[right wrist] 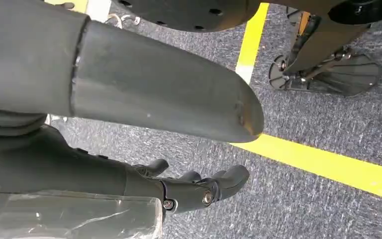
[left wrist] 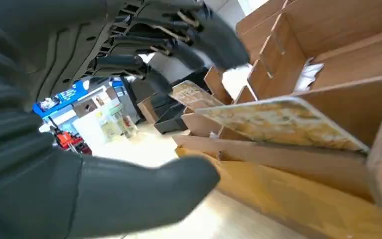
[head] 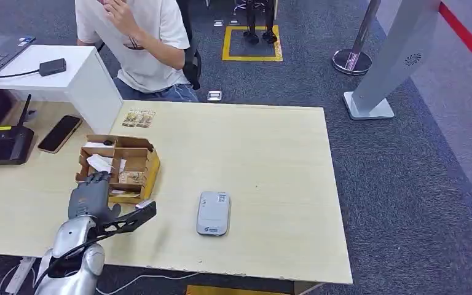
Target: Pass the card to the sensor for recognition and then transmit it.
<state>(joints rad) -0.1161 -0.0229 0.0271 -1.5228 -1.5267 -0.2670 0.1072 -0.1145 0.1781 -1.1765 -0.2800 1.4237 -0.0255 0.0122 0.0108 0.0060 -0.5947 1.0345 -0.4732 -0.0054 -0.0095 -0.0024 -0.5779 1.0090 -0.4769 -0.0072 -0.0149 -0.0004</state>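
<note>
My left hand [head: 91,193] hovered at the card box [head: 136,167], fingers [left wrist: 179,37] apart (holding nothing). My right hand [right wrist: 129,119] hung over carpet [right wrist: 328,119], fingers loosely spread.

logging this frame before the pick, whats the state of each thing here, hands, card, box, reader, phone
left hand: at the wooden box, fingers apart, holding nothing
right hand: hanging over the floor, fingers partly curled, holding nothing
card: standing tilted in a slot of the box, not gripped
wooden box: open-topped, on the table
card reader: lying flat, nothing on it
phone: flat, screen dark
</note>
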